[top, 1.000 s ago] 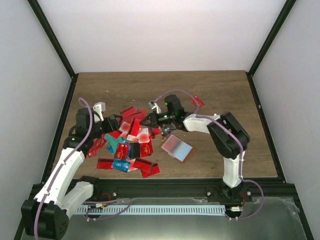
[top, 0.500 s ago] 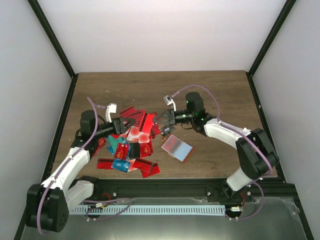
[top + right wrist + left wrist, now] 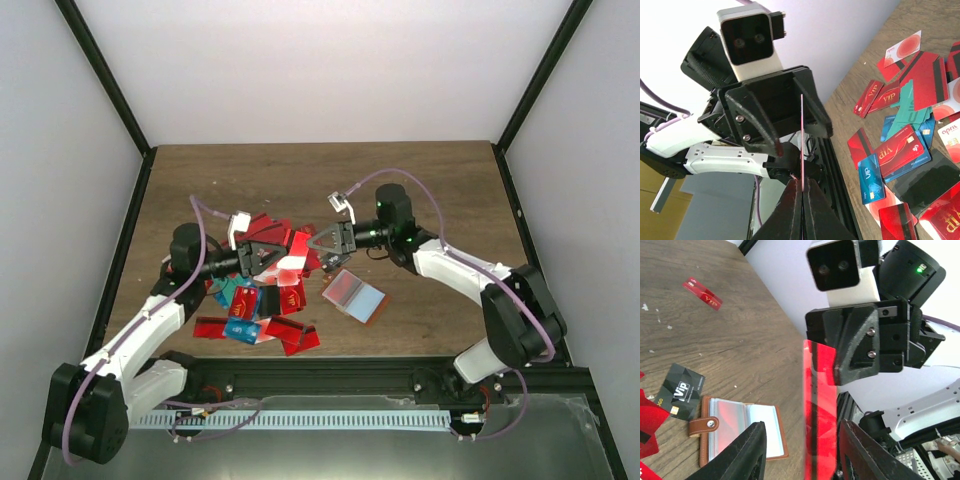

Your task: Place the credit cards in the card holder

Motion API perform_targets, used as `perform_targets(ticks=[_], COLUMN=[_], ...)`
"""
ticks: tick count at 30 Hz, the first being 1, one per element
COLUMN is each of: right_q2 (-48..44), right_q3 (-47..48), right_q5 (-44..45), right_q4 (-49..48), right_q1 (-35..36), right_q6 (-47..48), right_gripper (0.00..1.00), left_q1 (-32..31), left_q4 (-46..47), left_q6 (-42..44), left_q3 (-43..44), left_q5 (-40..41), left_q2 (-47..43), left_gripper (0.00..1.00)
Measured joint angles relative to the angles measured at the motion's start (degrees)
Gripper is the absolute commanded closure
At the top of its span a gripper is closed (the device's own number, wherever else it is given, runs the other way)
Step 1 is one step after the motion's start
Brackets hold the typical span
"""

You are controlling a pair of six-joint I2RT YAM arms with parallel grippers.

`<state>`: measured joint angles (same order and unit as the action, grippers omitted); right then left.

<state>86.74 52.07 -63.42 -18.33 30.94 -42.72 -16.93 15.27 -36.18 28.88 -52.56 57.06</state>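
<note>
— Item: red card. What's changed?
— Your right claw, clenched on it, has lifted it off the loose cards. Your left claw has moved in and narrowed, its jaws on either side of the card but not yet touching.
— Card holder?
— It lies open on the counter, near-right of those cards. This looks like a hand-over before loading.

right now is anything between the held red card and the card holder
Nothing visible lies on the open card holder. The left gripper straddles the red card, which the right gripper pinches in the air above the table.
</note>
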Motion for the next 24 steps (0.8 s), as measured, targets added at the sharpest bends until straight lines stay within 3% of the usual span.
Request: perform_targets(ticks=[10, 14, 18, 21, 24], right_q2=[-1.92, -1.95, -2.12, -2.84, -4.9], right_q3=[-0.52, -0.52, -0.52, -0.5, -0.09], right_q5=[-1.2, -1.53, -1.42, 0.28, 7.45], right_q4=[1.25, 1.75, 2.91, 5.25, 12.61], right_q1=[0.0, 0.0, -0.02, -0.02, 0.04], right_q6=[1.11, 1.57, 2.23, 3.72, 6.16], right_gripper=[0.99, 0.99, 0.99, 0.82, 0.66], left_q1=[-1.38, -3.06, -3.87, -4.52, -5.46], left_q4=[-0.83, 0.09, 0.66, 0.94, 0.92], left_q6=[0.61, 0.28, -0.26, -0.68, -0.72], left_q3=[0.02, 0.02, 0.13, 0.17, 0.17], left_q5=[0.68, 0.17, 0.11, 0.72, 1.79], left_q2=[0.0, 0.04, 0.04, 0.11, 0.39], left_gripper=[0.7, 0.93, 0.96, 0.96, 0.96])
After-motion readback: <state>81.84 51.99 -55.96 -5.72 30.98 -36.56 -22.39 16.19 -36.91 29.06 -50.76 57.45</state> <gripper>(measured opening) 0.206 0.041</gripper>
